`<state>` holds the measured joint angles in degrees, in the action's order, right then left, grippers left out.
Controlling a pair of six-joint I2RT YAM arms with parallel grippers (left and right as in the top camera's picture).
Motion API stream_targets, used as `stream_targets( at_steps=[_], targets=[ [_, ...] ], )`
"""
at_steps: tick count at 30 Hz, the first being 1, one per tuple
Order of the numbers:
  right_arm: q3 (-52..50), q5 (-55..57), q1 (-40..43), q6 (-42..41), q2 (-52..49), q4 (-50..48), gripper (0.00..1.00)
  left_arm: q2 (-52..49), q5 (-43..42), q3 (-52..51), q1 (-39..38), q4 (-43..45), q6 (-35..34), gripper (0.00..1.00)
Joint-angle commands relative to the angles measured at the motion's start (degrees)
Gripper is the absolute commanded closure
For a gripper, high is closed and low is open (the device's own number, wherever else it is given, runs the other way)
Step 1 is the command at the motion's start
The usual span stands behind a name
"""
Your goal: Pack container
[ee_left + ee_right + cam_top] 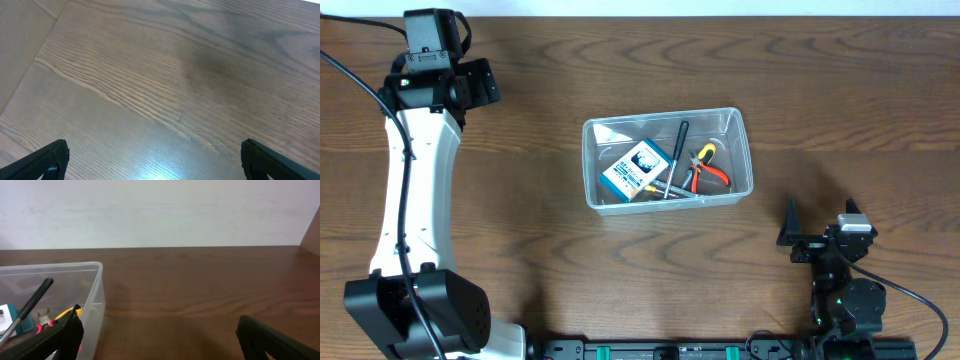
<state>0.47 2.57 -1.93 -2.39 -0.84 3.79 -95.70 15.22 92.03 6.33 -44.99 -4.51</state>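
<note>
There's the clear container (pixel 744 150) sitting mid-counter (pixel 840 80), with a blue-and-white box (pixel 635 168), a black-handled screwdriver (pixel 678 145) and red-handled pliers (pixel 706 172) lying inside it. The left fingers (pixel 45 162) are spread wide over bare wood at the far left corner, well apart from the container and gripping nothing. The right fingers (pixel 272 340) are just as wide and empty, low by the near right edge, the container's end wall ahead on their left.

Clear glossy plastic container (pixel 740 150) on wood-grain table (pixel 840 90) w/ slight sheen.
</note>
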Motion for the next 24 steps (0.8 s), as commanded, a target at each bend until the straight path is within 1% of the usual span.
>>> stream_targets(
  at_steps=[1, 24],
  targets=[
    [-0.2, 0.6, 0.5, -0.1, 0.5, 0.1, 0.01, 0.5, 0.5, 0.5, 0.1, -0.2, -0.5, 0.02],
    [-0.2, 0.6, 0.5, -0.1, 0.5, 0.1, 0.01, 0.5, 0.4, 0.5, 0.1, -1.1, -0.5, 0.02]
  ],
)
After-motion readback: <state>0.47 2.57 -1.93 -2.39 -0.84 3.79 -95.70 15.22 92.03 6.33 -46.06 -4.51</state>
